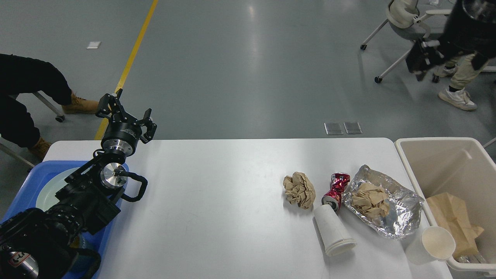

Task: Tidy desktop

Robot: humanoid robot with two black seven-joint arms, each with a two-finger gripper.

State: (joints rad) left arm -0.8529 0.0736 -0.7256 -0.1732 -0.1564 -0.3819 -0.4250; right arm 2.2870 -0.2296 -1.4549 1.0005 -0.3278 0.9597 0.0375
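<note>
At desk level: desktop [217, 201] fills the lower view; rubbish sits at its right end, left end taken by a tray.
L gripper: left gripper [126, 112] raised over the desk's far-left corner, fingers spread, nothing between them. Parked well apart from the rubbish, so prob. idle.
R gripper: right gripper [422, 58] blurred, high at far right above the floor area; fingers can't be told apart, state can't be judged.
Blue tray: blue tray [23, 190] at left edge under the L arm, a pale plate [50, 190] in it; looks like the spot for reusables.
Bin: beige bin [410, 162] just beside the desk's right edge, brown paper bag [451, 221] already inside; placed for short drops.
Litter: crumpled paper ball [298, 189], crushed red can [336, 190], foil wrapper [395, 209] holding more paper, tipped white cup [333, 230], upright cup [432, 244] at the near-right corner beside the bin.
Contacts: tipped cup's base touches the can; can lies against the foil.
Status: tidy not finished, five items left on top.
Risk: tipped cup may roll if nudged.
</note>
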